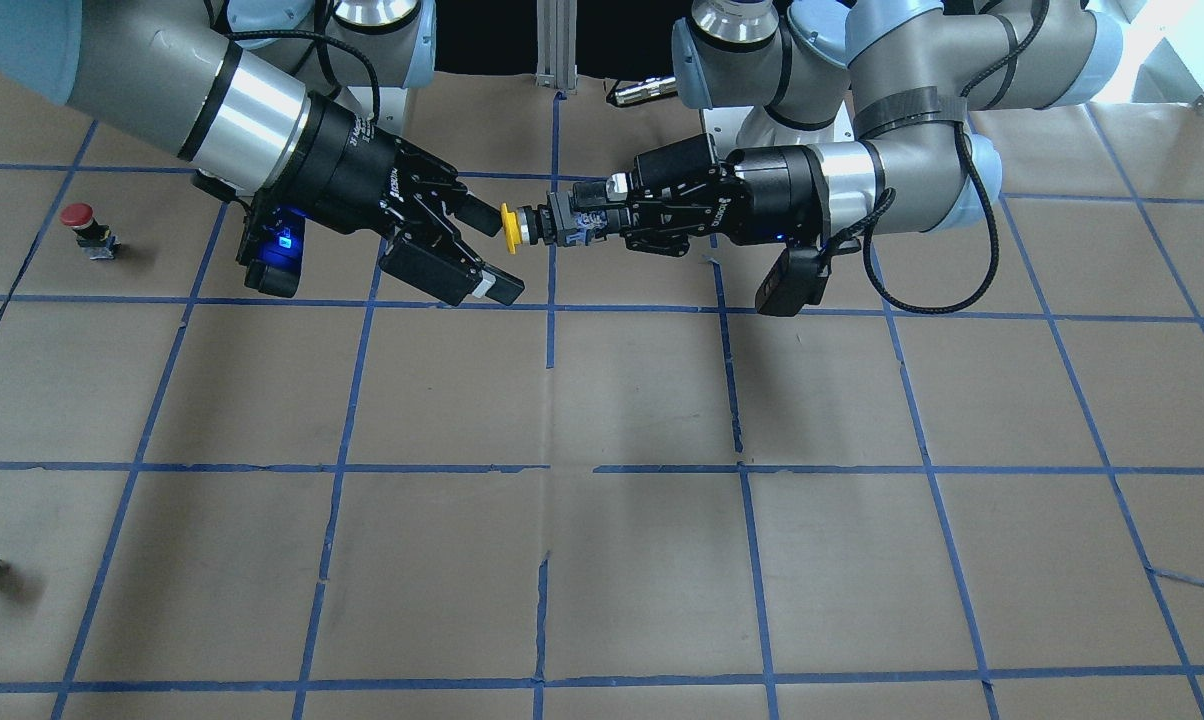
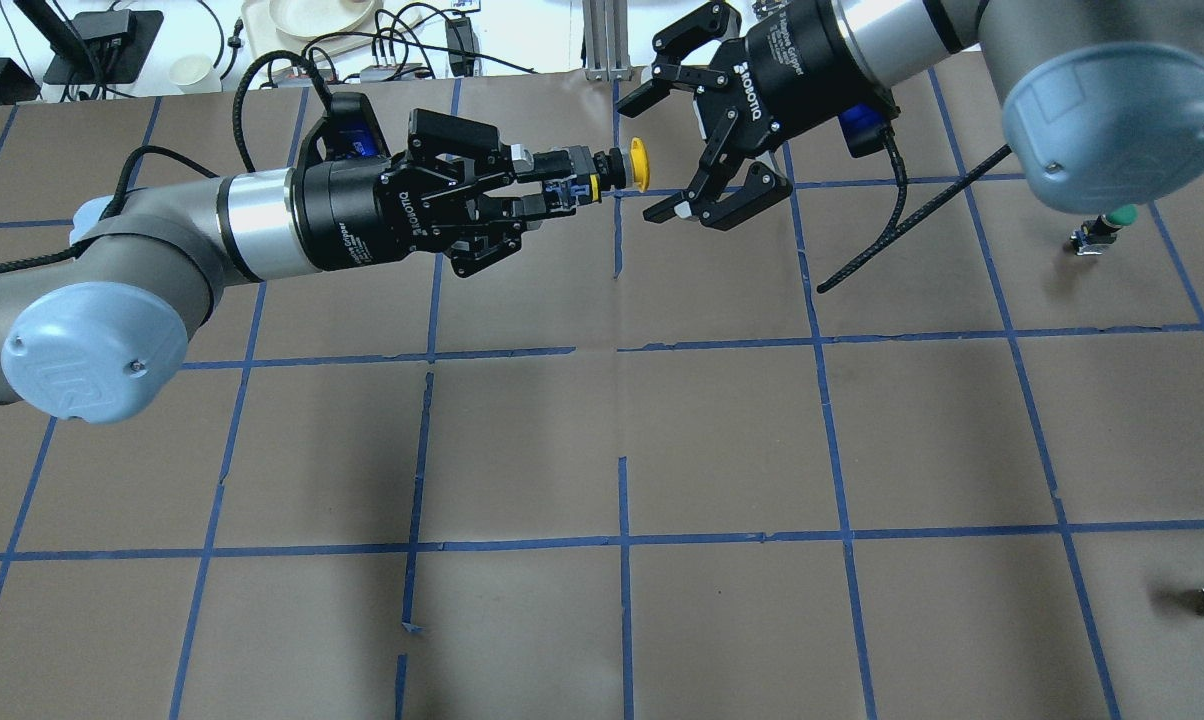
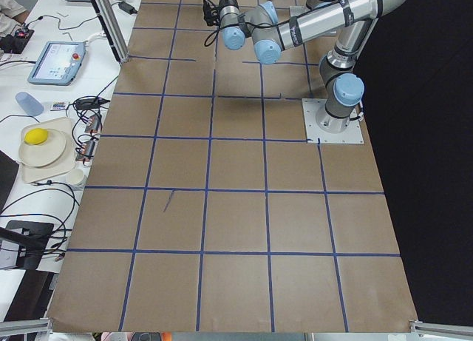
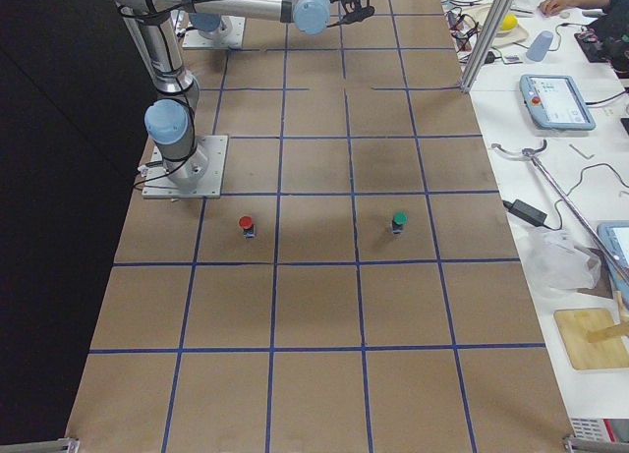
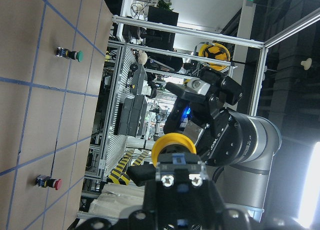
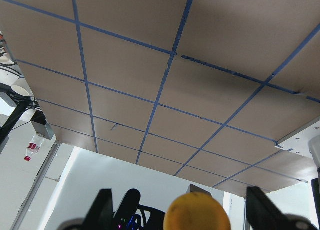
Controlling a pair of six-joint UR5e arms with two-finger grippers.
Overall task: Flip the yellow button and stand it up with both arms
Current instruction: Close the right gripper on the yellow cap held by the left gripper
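Item: left black two-finger gripper [image 2: 547, 190], fingers clamped on the black-grey switch body of the small yellow mushroom-capped push-button [image 2: 617, 172]. The button is held in the air above the brown paper table with blue tape grid [image 2: 722, 440]. Its long axis is level. The cap points away from its holder toward the right black two-finger gripper [image 2: 652, 155], whose fingers are spread wide at the cap; contact not discernible.

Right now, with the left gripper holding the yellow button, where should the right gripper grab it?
Probably grip the yellow button by its round cap: it alone sticks out past the left gripper, which clamps the body. Bring the open right gripper in at a slant from above the button's level axis, fingers straddling the cap.
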